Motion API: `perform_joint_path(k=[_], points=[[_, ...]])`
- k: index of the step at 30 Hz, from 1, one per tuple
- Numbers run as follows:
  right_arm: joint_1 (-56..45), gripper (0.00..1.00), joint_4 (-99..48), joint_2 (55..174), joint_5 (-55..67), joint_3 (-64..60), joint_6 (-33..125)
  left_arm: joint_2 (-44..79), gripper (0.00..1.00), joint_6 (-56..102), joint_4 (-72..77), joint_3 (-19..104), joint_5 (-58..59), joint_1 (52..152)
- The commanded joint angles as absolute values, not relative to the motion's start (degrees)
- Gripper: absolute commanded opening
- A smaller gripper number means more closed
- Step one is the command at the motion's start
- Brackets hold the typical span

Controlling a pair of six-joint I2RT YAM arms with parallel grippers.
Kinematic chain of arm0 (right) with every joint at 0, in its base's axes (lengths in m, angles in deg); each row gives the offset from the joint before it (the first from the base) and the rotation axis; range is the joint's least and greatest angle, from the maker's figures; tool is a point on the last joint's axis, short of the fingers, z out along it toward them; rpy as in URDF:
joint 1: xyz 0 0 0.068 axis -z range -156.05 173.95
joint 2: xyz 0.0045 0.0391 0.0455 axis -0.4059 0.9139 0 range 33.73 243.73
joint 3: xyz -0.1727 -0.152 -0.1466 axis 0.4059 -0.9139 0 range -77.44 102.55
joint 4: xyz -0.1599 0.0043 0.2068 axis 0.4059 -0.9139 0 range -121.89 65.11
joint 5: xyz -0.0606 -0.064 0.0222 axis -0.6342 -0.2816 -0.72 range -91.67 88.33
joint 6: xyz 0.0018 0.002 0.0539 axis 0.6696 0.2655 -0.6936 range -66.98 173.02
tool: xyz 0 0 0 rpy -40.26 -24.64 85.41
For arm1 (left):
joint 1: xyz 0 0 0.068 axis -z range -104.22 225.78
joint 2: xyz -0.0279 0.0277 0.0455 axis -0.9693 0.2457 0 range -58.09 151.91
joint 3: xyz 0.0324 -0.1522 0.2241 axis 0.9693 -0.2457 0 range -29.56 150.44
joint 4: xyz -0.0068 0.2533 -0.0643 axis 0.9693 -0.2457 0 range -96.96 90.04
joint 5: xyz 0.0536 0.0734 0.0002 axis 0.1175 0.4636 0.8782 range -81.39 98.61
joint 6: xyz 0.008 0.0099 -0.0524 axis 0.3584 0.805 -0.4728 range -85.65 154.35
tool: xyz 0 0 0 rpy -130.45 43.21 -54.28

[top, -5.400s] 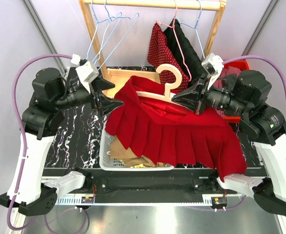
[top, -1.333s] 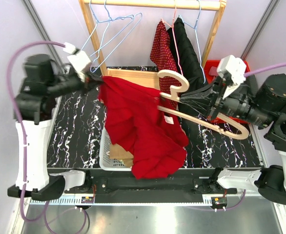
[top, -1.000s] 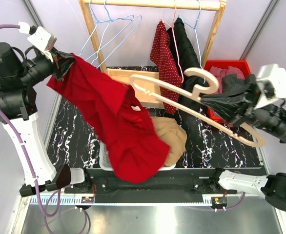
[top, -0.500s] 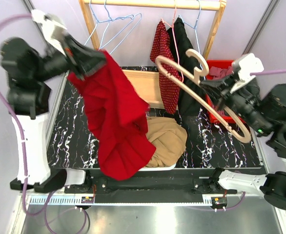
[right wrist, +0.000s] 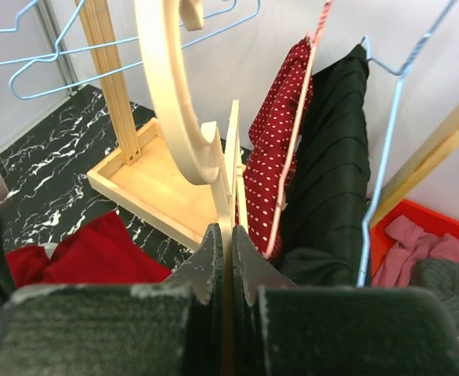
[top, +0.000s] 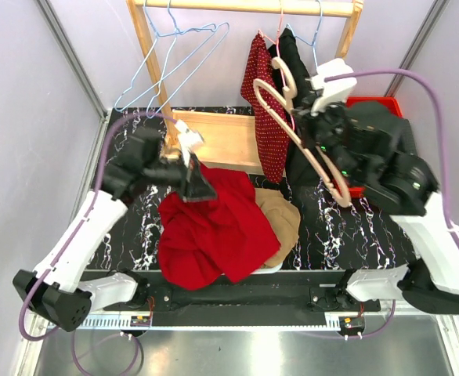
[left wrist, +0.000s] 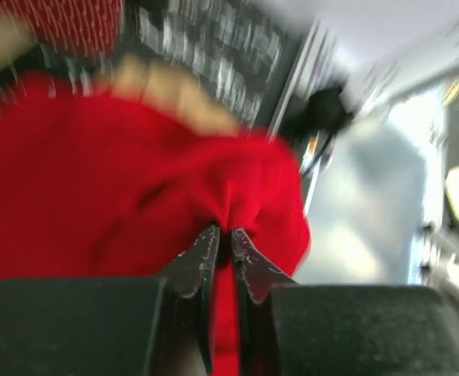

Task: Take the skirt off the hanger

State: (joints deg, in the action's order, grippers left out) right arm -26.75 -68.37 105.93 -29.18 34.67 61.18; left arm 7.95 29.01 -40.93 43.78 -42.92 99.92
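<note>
Left gripper (left wrist: 223, 234) pinches the skirt (top: 214, 235), which drapes below it, apparently clear of the hanger (right wrist: 160, 86) clamped by the right gripper (right wrist: 228, 235).

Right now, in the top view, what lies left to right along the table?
Skirt → tan cloth → red bin. The hanger crosses above the cloth, so its place is unclear.

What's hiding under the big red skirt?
A tan cloth peeks out from under the red skirt on its right side, with a bit of white basket rim below it. The rest of the basket, and anything else in it, is covered.
</note>
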Motion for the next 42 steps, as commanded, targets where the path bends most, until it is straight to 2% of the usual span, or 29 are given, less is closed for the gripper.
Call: perform_joint_path(k=[1, 6, 9, 10, 14, 19, 21, 29, 33, 38, 42], points=[[-27.12, 0.0, -63.12, 108.87, -32.25, 38.21, 59.26, 8.61, 0.22, 41.46, -46.71, 37.61, -24.66, 107.3], [-26.86, 0.0, -58.12, 115.1, -33.05, 40.93, 61.89, 14.48, 0.34, 48.67, -50.4, 31.71, -4.19, 112.68], [-25.1, 0.0, -58.02, 120.55, -31.21, 47.08, 62.16, 21.15, 0.63, 51.04, -53.65, 28.89, 1.64, 113.65], [-24.57, 0.0, -57.94, 121.95, -30.59, 50.58, 62.07, 23.19, 0.76, 50.79, -54.97, 28.8, 3.06, 113.92], [-20.37, 0.0, -59.42, 131.95, -26.91, 61.49, 60.85, 27.43, 0.99, 53.07, -52.79, 27.57, 7.19, 114.36], [-15.52, 0.0, -60.92, 143.83, -22.77, 79.22, 59.09, 26.2, 0.99, 54.56, -53.04, 30.98, 10.1, 115.41], [-13.68, 0.0, -59.87, 147.45, -20.92, 81.45, 58.04, 22.52, 0.99, 55.44, -53.74, 33.61, 9.66, 115.76], [-10.6, 0.0, -52.31, 154.48, -14.33, 81.99, 55.13, 4.07, 0.99, 53.6, -56.21, 41.89, 10.71, 115.85], [-10.07, 0.0, -50.29, 156.68, -13.19, 83.22, 54.52, 0.1, 0.99, 52.81, -57.17, 43.48, 11.16, 115.85], [-9.54, 0.0, -48.62, 156.86, -12.22, 83.13, 53.99, -2.19, 0.99, 52.89, -58.41, 41.63, 2.48, 115.85], [-8.49, 0.0, -46.69, 156.86, -11.51, 83.13, 53.99, -1.14, 0.99, 53.07, -58.58, 39.96, 1.31, 115.85]])
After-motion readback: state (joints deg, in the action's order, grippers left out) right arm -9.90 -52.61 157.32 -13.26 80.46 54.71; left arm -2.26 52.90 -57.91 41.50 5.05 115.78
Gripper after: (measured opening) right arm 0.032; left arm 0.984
